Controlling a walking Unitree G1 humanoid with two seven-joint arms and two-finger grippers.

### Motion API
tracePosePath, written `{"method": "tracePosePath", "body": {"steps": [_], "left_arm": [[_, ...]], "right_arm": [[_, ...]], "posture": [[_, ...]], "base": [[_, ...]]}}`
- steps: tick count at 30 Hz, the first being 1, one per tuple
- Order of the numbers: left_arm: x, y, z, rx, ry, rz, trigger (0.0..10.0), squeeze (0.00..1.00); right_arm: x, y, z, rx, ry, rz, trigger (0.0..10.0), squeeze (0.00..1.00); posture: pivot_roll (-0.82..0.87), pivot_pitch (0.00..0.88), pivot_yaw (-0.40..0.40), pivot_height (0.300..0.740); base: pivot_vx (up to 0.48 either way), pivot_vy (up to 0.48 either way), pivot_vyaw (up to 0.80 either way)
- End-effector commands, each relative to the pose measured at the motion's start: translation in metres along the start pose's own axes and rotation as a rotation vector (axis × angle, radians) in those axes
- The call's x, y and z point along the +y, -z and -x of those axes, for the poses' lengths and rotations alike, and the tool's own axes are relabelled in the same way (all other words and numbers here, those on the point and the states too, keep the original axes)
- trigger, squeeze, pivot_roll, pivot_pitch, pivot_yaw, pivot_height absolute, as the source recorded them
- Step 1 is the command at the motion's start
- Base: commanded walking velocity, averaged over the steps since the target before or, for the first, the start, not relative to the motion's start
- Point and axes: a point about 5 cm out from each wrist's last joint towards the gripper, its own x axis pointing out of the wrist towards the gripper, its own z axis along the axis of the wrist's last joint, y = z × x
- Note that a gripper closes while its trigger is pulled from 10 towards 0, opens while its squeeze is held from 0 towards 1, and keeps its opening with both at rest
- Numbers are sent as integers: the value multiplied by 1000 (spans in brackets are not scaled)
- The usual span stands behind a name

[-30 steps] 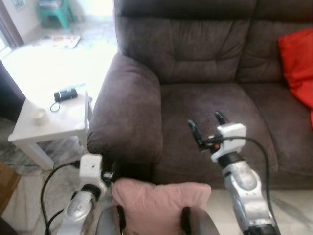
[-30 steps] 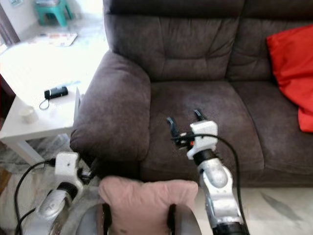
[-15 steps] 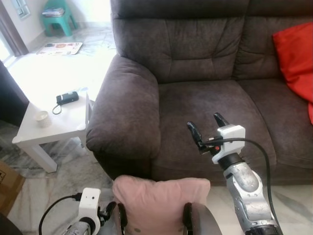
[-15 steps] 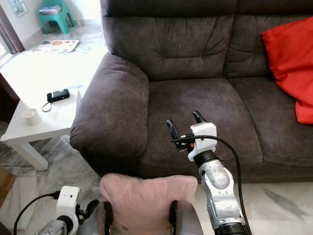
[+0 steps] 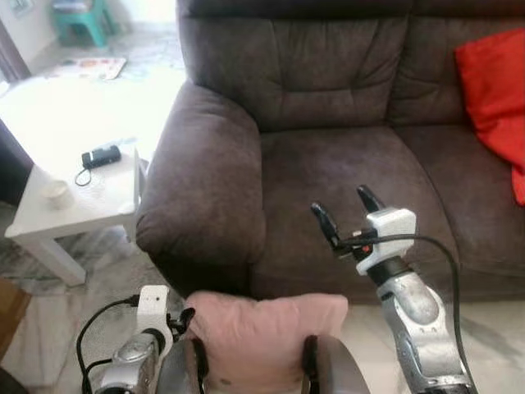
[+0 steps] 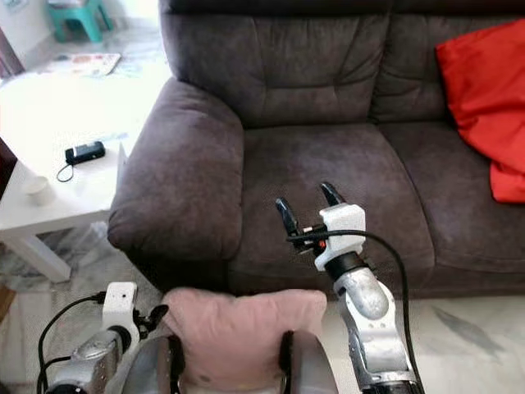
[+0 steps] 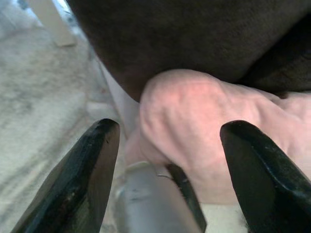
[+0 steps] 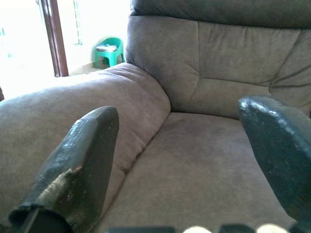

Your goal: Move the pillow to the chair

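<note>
Pale pink pillow (image 5: 264,335), soft, seemingly propped before brown sofa (image 5: 344,156)

Home lvg rm: sofa (image 5: 344,123), side table (image 5: 82,193)

Head stereo pair downward; wrist close-ups

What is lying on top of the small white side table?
On the white side table lie a black device with a cord and a small white cup. What kind of device it is cannot be told, and the sofa arm is just beside the table's right edge.
</note>
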Motion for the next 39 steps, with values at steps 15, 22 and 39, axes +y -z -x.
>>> {"method": "tracePosePath", "body": {"steps": [15,22,39], "left_arm": [[-4,9,-1,-33,-51,70,10000,0],[1,4,-1,-55,-65,60,10000,0],[3,3,-1,-62,-62,59,10000,0]], "right_arm": [[4,-7,2,16,-16,-1,10000,0],[6,-5,3,23,-24,8,10000,0],[9,-7,2,18,-49,14,10000,0]], "posture": [[-60,150,-43,577],[-53,145,-35,577],[-46,147,-32,542]], "base": [[0,0,0],[0,0,0],[0,0,0]]}}
